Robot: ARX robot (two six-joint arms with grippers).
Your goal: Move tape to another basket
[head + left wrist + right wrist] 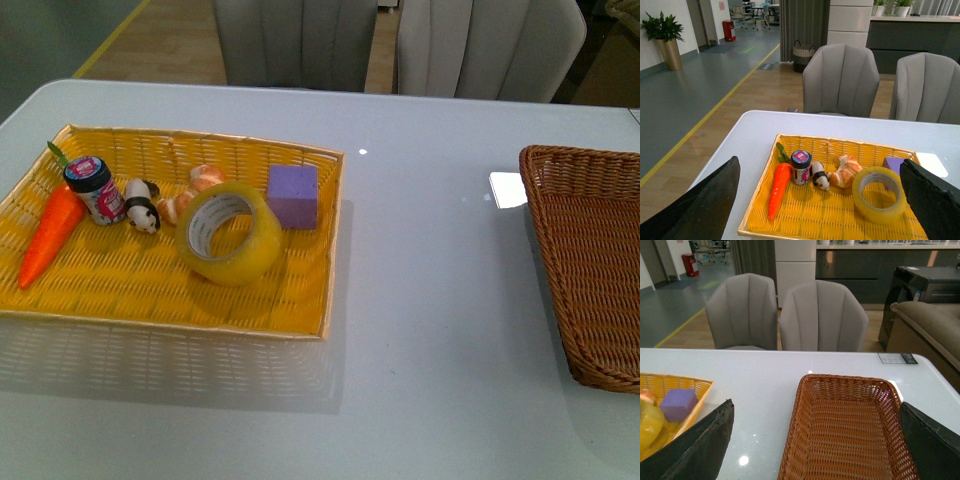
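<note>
The tape (229, 233) sits inside the yellow tray (160, 325), toward the tray's right half. It is propped at a tilt on its edge, with its white core and open hole turned up and forward. The purple cube (292, 195) stands in the tray's far right corner just beside the roll; whether the two touch I cannot tell. Further left in the tray lie a croissant-like piece (190, 190), a small panda figure (143, 205), a little jar with a dark lid (96, 189) and, along the tray's left side, an orange carrot (52, 235).

The basket (580, 260) stands on the white tabletop (430, 300) well to the right of the tray, with bare surface between them; the front view cuts off its right part. Two grey chairs (290, 40) stand beyond the tabletop's far edge, behind the tray.

Neither arm shows in the front view. In the left wrist view the left gripper (819, 161) is spread wide above the tray's near side, holding nothing. The right gripper (816, 404) is spread just as wide — off to the tray's right, with the basket framed between its fingers.
</note>
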